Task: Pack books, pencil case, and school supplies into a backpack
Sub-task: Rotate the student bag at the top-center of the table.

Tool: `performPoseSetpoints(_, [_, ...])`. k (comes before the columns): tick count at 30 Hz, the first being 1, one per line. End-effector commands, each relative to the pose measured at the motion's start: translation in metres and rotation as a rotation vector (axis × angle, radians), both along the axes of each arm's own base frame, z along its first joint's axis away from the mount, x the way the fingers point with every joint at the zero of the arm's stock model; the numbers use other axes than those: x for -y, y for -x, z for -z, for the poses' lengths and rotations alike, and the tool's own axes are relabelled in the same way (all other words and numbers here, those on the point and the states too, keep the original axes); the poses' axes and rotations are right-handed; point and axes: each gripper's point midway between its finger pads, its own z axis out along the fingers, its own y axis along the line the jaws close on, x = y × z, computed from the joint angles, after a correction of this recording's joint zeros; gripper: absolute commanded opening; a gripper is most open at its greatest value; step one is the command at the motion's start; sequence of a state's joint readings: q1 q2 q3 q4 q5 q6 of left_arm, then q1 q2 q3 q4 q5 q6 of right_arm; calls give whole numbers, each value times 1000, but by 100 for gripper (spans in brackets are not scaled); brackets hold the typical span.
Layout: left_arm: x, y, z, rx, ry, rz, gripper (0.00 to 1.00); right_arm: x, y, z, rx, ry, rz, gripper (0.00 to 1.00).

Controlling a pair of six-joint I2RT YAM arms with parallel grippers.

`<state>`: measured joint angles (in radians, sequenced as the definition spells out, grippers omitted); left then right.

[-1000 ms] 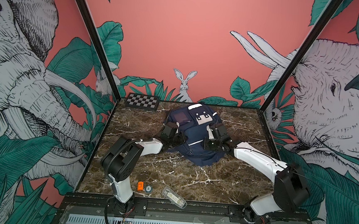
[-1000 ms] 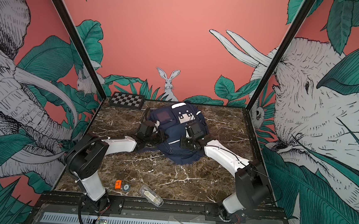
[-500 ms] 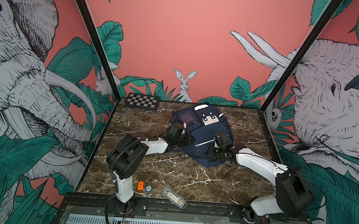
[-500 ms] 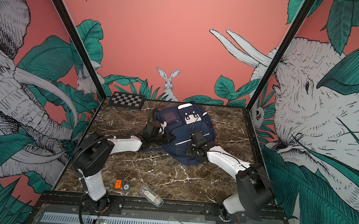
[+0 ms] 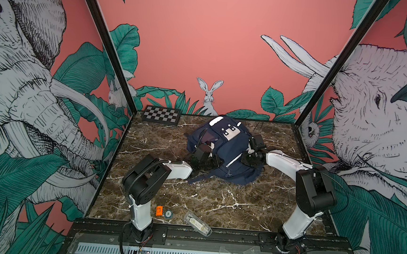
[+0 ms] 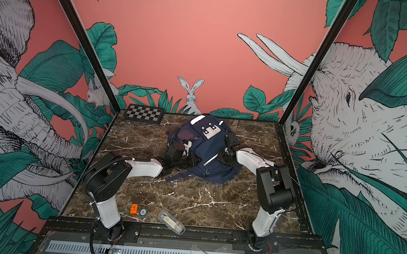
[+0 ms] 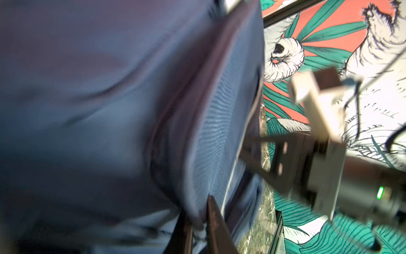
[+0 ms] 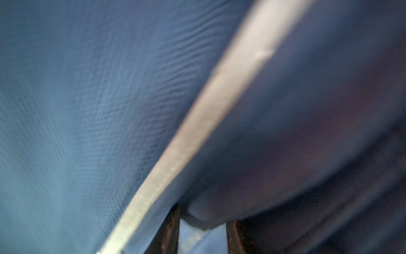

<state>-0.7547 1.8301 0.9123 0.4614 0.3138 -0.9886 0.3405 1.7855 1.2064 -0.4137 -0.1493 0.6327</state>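
A: Entry: where is the backpack?

B: The backpack (image 5: 222,156) lies slumped on the marble table (image 5: 216,202), directly between the two grippers. Its white patch (image 5: 230,132) is on the end farthest from the arm bases.

A: And the left gripper?

B: The left gripper (image 7: 198,233) is pressed into one side of the bag. The rim of the mesh side panel runs down between its dark fingers (image 7: 217,228), and the jaws are nearly together. The wrist view is blurred, but it looks clamped on the backpack.

A: Right side?

B: The right gripper (image 8: 204,224) is on the opposite side. A rounded fold of navy fabric lies at the gap between its open fingers, and a silver strip (image 8: 197,136) passes just beside them.

A: Surroundings?

B: The chessboard (image 5: 161,115) is beyond the left gripper at the far corner, apart from the bag. Back by the left arm's base are an orange block (image 5: 159,210), a round token (image 5: 168,213) and a clear case (image 5: 197,224), all well apart from both grippers.
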Motion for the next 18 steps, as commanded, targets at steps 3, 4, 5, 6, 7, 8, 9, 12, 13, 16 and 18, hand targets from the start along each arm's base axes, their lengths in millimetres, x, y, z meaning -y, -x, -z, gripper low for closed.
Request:
performPoseSetpoints(3, [11,30,14,-62,-29,84,28,-14,-14,-46,141,-24,-72,37])
performPoseSetpoints(4, [7,28,10,-54,-41,83,33,-14,-3,-46,144,-6,-80,38])
performPoseSetpoints(5, [4,26,8,-44,-57,81,39,-14,10,-48,149,12,-88,40])
performPoseSetpoints(6, [2,24,5,-35,-67,81,43,-17,22,-45,144,21,-105,41])
performPoseSetpoints(7, [-1,23,3,-27,-76,80,45,-19,34,-51,163,23,-113,42])
performPoseSetpoints(8, [-2,22,0,-16,-79,81,47,-21,44,-49,161,31,-118,42])
performPoseSetpoints(9, [-3,20,0,-11,-87,79,47,-24,52,-46,155,33,-131,42])
performPoseSetpoints(12, [-10,15,-1,0,-105,70,47,-38,66,-37,154,23,-172,43])
performPoseSetpoints(13, [-12,13,-2,0,-96,68,47,-40,68,-34,152,26,-182,43])
performPoseSetpoints(16, [-13,10,-12,11,-58,82,47,-38,70,-26,144,48,-195,44])
performPoseSetpoints(18, [-11,12,-21,24,-56,104,49,-36,71,-21,144,62,-201,45])
